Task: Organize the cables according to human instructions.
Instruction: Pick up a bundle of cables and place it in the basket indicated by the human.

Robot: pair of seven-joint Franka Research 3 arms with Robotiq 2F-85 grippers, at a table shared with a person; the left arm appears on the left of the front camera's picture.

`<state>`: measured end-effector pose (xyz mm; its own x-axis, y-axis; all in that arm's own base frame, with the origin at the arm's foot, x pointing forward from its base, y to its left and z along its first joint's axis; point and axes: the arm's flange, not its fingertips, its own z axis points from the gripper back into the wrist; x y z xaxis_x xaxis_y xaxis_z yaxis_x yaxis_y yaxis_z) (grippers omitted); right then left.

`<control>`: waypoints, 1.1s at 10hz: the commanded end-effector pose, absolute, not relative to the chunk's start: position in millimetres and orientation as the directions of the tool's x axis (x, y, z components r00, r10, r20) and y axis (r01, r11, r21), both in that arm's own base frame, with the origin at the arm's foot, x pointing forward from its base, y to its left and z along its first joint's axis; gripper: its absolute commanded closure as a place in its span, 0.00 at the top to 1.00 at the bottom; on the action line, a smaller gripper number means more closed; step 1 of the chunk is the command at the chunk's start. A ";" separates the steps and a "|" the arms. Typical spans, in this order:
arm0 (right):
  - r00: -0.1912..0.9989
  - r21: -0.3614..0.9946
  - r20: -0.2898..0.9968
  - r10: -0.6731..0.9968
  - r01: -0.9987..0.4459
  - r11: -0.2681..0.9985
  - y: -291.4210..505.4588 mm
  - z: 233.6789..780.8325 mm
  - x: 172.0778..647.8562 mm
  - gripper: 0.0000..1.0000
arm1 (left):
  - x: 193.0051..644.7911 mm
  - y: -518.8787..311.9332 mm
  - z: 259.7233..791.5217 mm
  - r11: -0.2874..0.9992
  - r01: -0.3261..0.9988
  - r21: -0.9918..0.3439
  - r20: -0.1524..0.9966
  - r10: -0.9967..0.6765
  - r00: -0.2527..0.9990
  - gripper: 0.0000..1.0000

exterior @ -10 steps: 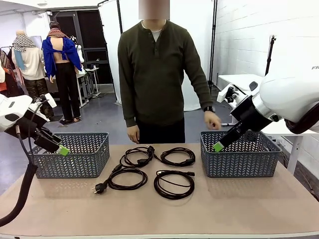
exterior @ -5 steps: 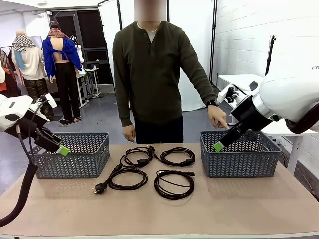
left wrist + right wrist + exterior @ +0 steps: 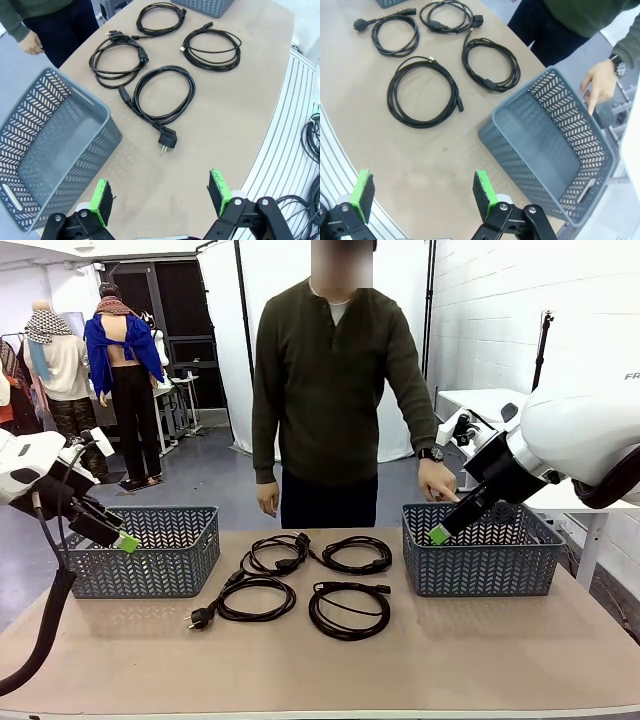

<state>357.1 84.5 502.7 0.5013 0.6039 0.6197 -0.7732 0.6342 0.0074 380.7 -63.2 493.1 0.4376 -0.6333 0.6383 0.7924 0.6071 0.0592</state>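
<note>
Change vs a second ago: the person (image 3: 335, 390) has stepped toward picture right, and one hand (image 3: 437, 480) now sits over the far rim of the right basket (image 3: 480, 565), finger pointing down. Arms and cables (image 3: 349, 610) haven't moved.

Left tool (image 3: 160, 194): fingers wide apart, holding nothing, hanging over the near left part of the counter (image 3: 320, 670) beside the left basket (image 3: 150, 562). Right tool (image 3: 422, 191): fingers also wide apart and holding nothing, at the near rim of the right basket.

Surface: tan counter. Room: grey floor, white backdrop (image 3: 270, 270) behind the person, white brick wall (image 3: 500, 320) at upper right.

Count:
- Cables: 4, black coils in a two-by-two block mid-counter between the baskets, none in a basket. The two far coils lie just beside each other; the near pair is a little apart.
- Baskets: 2, grey, one at each side.
- Tools: 2.
- Persons at the counter: 1.
</note>
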 end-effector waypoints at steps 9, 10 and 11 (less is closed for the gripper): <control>0.496 0.019 0.626 0.602 -0.781 0.624 84.9 500.7 358.5 1.00 | 382.1 -61.2 491.0 0.594 0.802 0.053 0.644 -0.635 0.428 1.00; 0.500 0.006 0.619 0.606 -0.774 0.633 85.1 502.9 356.8 1.00 | 382.1 -61.2 491.0 0.594 0.802 0.053 0.644 -0.635 0.428 1.00; 0.493 -0.018 0.600 0.630 -0.779 0.627 91.2 504.1 360.7 1.00 | 382.1 -61.2 491.0 0.594 0.802 0.053 0.644 -0.635 0.428 1.00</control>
